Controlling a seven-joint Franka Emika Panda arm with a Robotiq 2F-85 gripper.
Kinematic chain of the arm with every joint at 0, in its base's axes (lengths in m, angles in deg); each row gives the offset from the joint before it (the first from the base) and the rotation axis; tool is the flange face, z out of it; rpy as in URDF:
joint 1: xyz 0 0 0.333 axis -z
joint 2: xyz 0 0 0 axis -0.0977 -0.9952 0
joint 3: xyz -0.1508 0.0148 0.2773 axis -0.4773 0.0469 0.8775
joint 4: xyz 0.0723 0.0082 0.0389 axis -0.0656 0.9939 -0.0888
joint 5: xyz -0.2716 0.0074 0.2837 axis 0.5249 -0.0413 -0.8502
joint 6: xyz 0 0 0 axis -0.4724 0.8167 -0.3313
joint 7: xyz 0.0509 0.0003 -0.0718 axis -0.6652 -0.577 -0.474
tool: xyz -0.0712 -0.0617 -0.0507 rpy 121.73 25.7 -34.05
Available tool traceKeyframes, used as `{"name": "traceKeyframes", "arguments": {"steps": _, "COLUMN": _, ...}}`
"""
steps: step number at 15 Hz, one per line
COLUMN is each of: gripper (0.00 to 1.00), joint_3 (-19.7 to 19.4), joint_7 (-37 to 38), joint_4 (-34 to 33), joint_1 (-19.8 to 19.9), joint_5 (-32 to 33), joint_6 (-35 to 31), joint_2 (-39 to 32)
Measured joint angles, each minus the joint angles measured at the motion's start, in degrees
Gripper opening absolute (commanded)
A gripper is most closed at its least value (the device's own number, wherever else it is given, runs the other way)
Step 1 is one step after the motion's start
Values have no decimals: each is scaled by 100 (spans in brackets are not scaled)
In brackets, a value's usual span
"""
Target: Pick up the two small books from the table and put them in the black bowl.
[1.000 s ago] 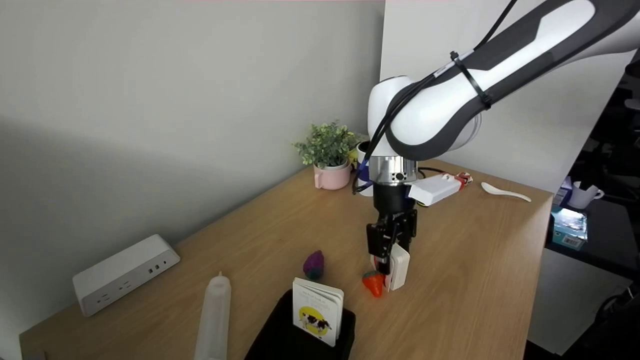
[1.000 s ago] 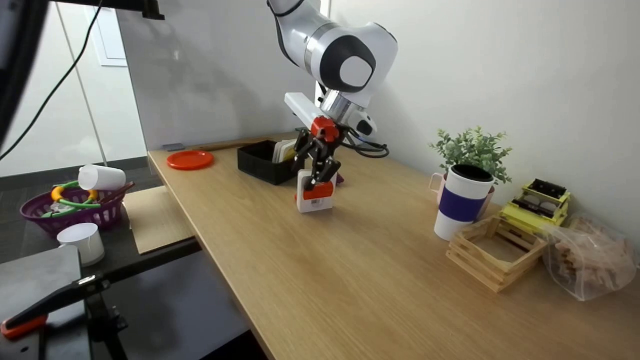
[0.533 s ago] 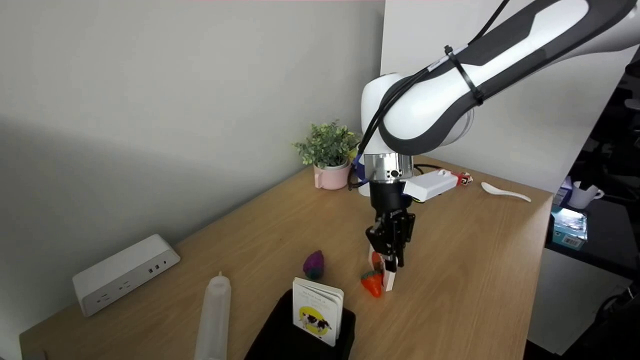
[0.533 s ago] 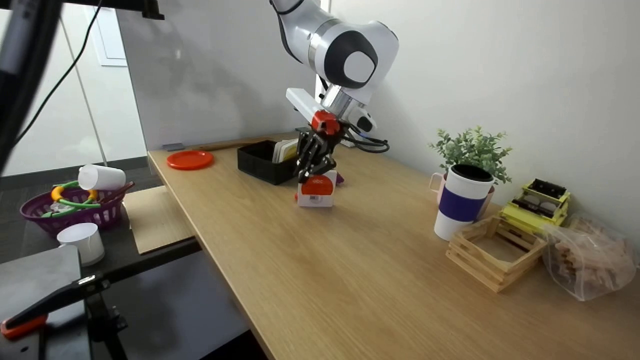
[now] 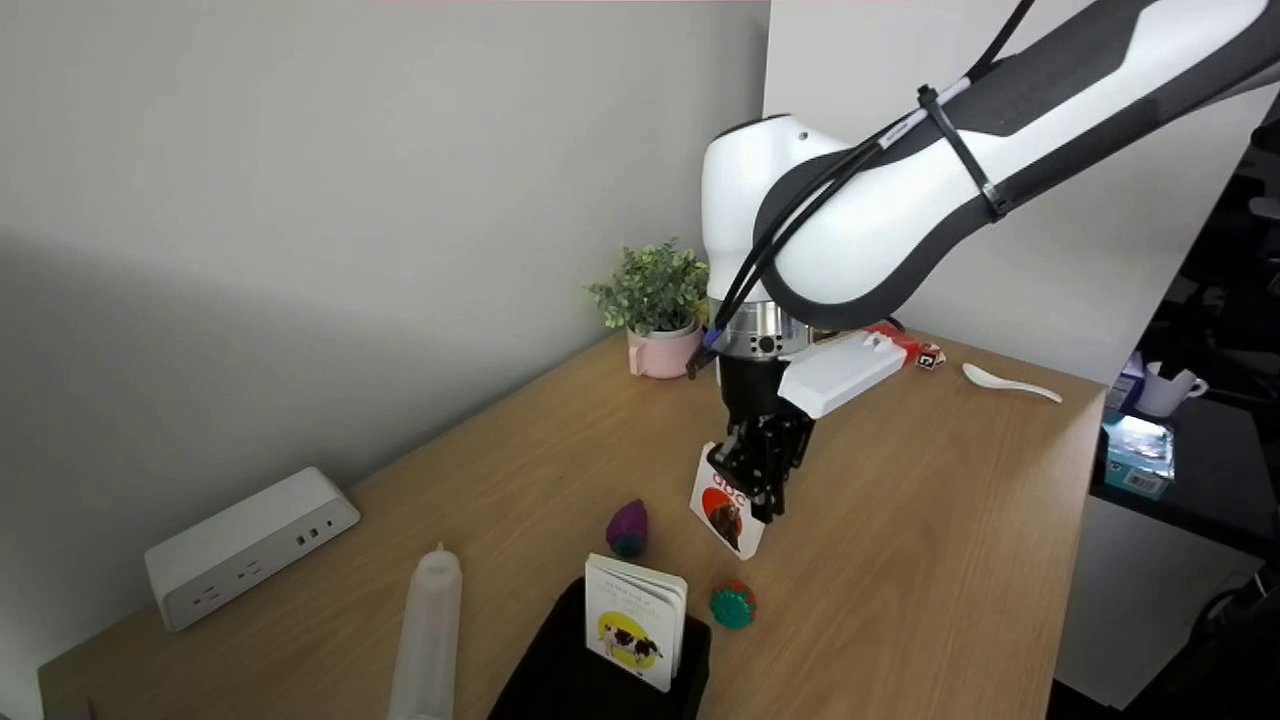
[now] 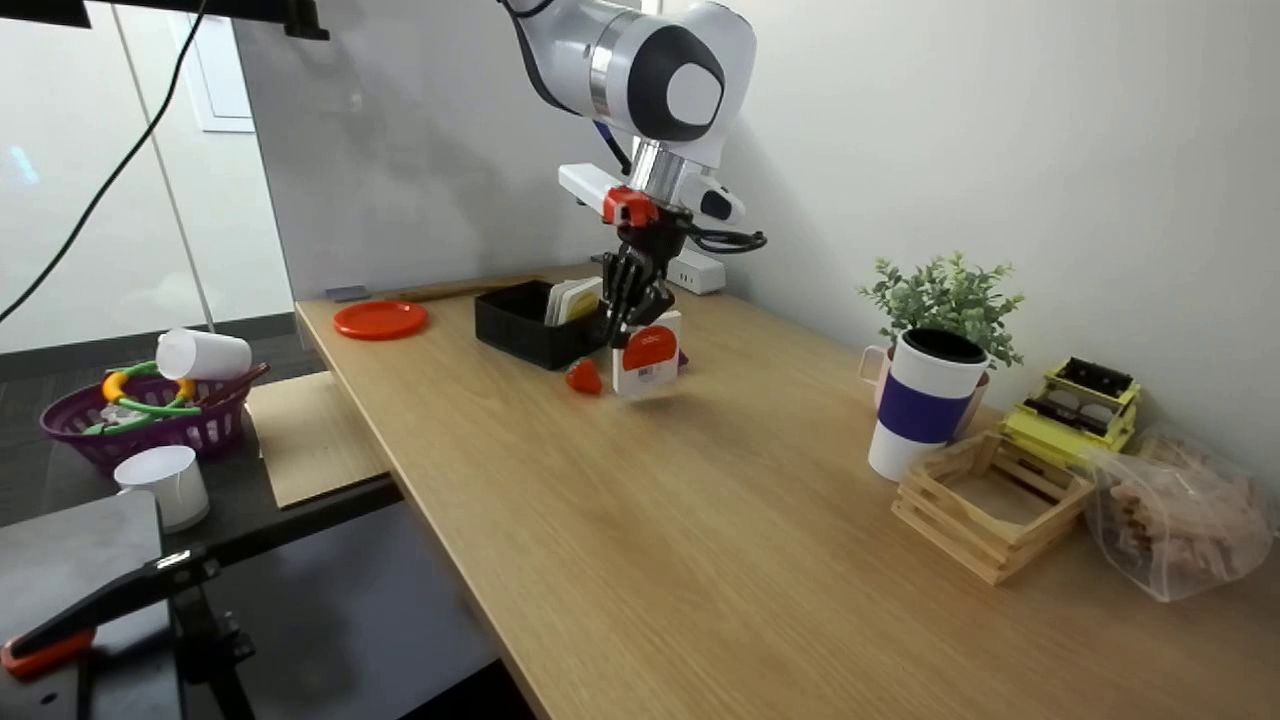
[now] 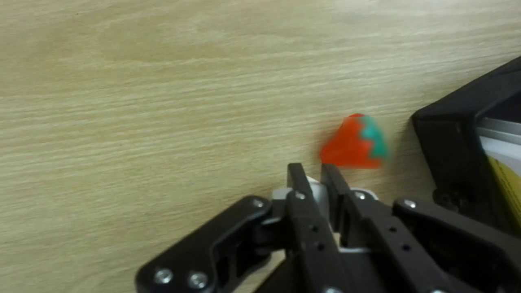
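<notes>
1. A robot arm (image 5: 870, 220) reaches over a wooden table (image 6: 700, 560), its gripper (image 7: 311, 167) near the black bowl (image 6: 515, 335) in both exterior views.
2. The gripper's two fingers (image 7: 298, 181) are clamped on the abc book (image 5: 720, 508), a thin white volume with a red disc and a brown bear on its cover.
3. Held at a tilt, the abc book is outside the black bowl, near its wall; whether its lowest corner touches the table cannot be told.
4. The cow book (image 5: 630, 625), white with a yellow disc behind the animal, stands inside the black bowl, its boards slightly parted.
5. A red-and-green toy strawberry (image 5: 733, 605) sits on the table just beside a corner of the black bowl; a purple toy (image 5: 627, 530) lies near the bowl too.
6. In an exterior view, a white cylinder (image 5: 428, 640) appears beside the black bowl, and a white power strip (image 5: 250, 548) sits farther from the bowl.
7. A red plate (image 6: 380, 318) rests on the table near the black bowl.
8. Well apart from the black bowl are a white cup (image 6: 925, 405) with a dark-blue band, a leafy plant (image 5: 652, 290) in a pink pot (image 5: 664, 355), a wooden crate (image 6: 945, 520), a clear plastic bag (image 6: 1180, 520) and a white spoon (image 5: 1010, 385).
</notes>
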Motion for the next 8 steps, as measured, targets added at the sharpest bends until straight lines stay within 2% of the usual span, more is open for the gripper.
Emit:
{"name": "traceKeyframes", "arguments": {"steps": 4, "gripper": 3, "joint_3": -252, "joint_7": 644, "joint_4": 131, "joint_1": -391, "joint_5": 607, "joint_6": -419, "joint_2": 247}}
{"name": "traceKeyframes", "arguments": {"steps": 8, "gripper": 3, "joint_3": -646, "joint_7": 1524, "joint_4": 439, "joint_1": -878, "joint_5": 1516, "joint_6": -1356, "joint_2": 478}}
